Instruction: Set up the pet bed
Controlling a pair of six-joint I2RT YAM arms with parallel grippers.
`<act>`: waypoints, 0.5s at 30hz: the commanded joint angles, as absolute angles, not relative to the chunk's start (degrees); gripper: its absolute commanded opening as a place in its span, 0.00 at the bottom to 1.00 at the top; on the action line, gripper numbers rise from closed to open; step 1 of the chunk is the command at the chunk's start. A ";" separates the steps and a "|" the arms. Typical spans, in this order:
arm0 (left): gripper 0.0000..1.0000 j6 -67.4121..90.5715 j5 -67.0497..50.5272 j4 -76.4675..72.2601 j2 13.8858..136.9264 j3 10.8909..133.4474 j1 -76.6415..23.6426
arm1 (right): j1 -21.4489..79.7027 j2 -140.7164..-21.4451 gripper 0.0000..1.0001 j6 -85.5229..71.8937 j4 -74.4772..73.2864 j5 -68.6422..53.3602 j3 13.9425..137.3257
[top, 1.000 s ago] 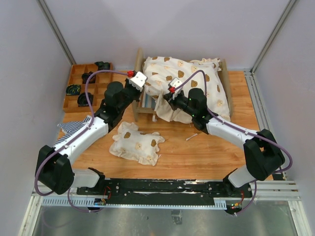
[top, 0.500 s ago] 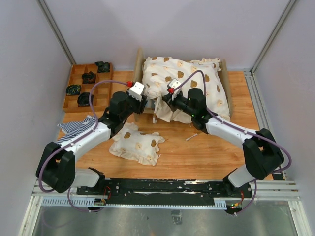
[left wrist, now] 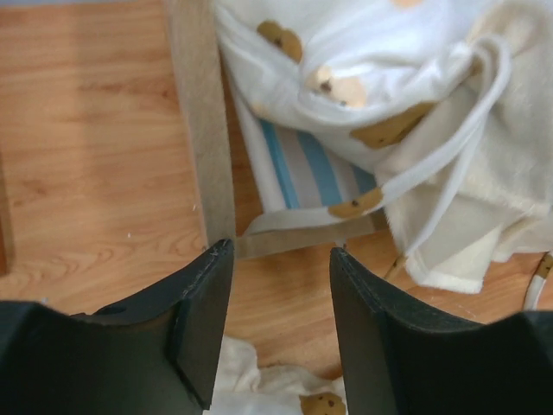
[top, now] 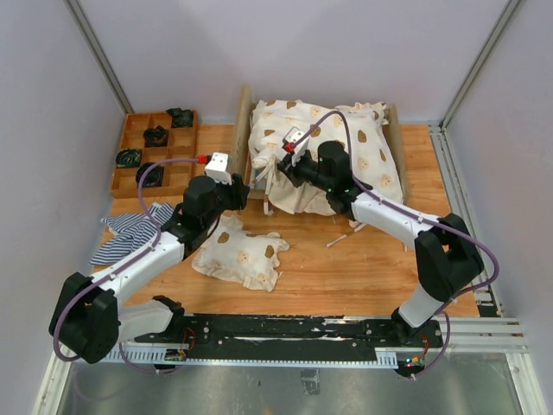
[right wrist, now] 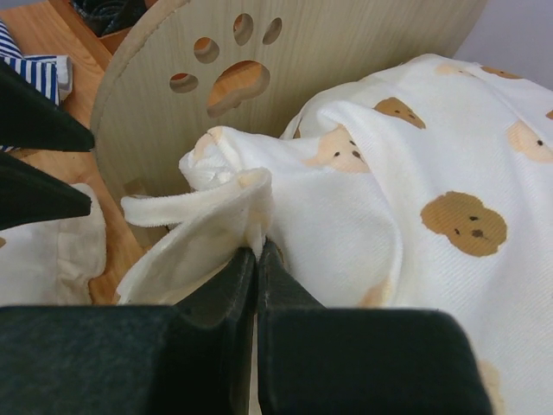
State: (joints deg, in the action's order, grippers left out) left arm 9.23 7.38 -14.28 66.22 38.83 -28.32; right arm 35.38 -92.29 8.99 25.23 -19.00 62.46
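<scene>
Top external view puts the small light plywood pet bed (top: 244, 130) at twelve o'clock on the wooden table (top: 371, 259), far middle. Its blue-and-white striped mattress (left wrist: 298, 169) is almost buried under the cream bear-print ruffled quilt (top: 380, 164), which lies heaped, not flat. The arched headboard with the paw-print cutout (right wrist: 320, 60) stands at the bed's nine o'clock end.

My right hand (right wrist: 257, 251) is clamped together on a folded hem of the quilt, right beside the headboard. My left hand (left wrist: 281, 259) stands apart and empty, hovering just off the bed's near headboard corner, where the mattress shows.

I judge the step to be spreading the quilt. To do it well:
- I hold the pinch on the hem only, clear of the mattress below.
- I lift a little, then draw the hem toward six o'clock so the heap unrolls rather than drags.
- My left hand should take the loose flap at that near corner, so both corners travel level.
- I stay clear of the headboard; a nudge could shift the whole light frame.

Outward from the bed, a small cream bear-print ruffled pillow (top: 242, 251) lies at seven o'clock, a crumpled navy-striped cloth (top: 130, 229) at eight, and the brown compartment tray (top: 130, 169) at nine.
</scene>
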 commanded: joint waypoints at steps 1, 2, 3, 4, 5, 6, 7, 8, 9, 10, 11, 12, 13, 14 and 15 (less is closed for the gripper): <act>0.52 14.55 13.15 -14.06 65.63 37.62 -28.56 | 36.31 -94.72 0.00 11.21 21.06 -15.31 68.16; 0.51 15.11 13.78 -14.03 65.60 37.54 -28.52 | 36.47 -95.08 0.00 11.72 20.17 -15.10 68.92; 0.51 15.38 14.20 -14.15 65.57 37.53 -28.48 | 36.62 -95.48 0.00 12.18 19.65 -14.99 69.44; 0.50 15.70 14.54 -14.36 65.74 37.43 -28.40 | 36.71 -95.89 0.00 12.57 19.30 -14.83 69.93; 0.48 16.04 14.51 -14.58 65.99 37.45 -28.01 | 36.73 -96.25 0.00 12.71 19.00 -14.84 70.28; 0.44 16.53 14.44 -14.64 66.53 37.45 -27.40 | 36.74 -96.55 0.00 12.93 18.71 -14.82 70.73; 0.40 17.01 14.19 -14.92 67.10 37.49 -26.70 | 36.80 -96.89 0.00 13.00 18.38 -14.66 71.03; 0.36 17.43 13.86 -15.68 67.66 37.25 -25.85 | 36.88 -97.00 0.00 13.06 18.28 -14.47 71.28; 0.32 17.68 13.19 -16.30 68.27 37.22 -24.90 | 36.87 -97.10 0.00 13.07 18.28 -14.42 71.40; 0.30 17.89 12.29 -16.79 68.86 37.23 -23.82 | 36.91 -97.15 0.00 13.08 18.35 -14.41 71.57; 0.27 17.92 11.63 -17.47 69.55 37.29 -22.82 | 36.96 -97.19 0.00 13.07 18.25 -14.46 71.73; 0.25 17.78 11.16 -18.20 70.20 37.38 -22.09 | 36.99 -97.16 0.00 13.05 18.25 -14.45 71.91; 0.22 17.15 10.54 -19.39 70.72 37.43 -21.58 | 37.02 -97.18 0.00 13.09 18.20 -14.50 72.04; 0.21 16.06 10.24 -20.98 71.21 37.34 -21.39 | 37.05 -97.20 0.00 13.08 18.24 -14.55 72.13; 0.20 15.00 10.20 -22.66 71.79 37.35 -21.30 | 37.02 -97.25 0.00 13.06 18.28 -14.58 72.15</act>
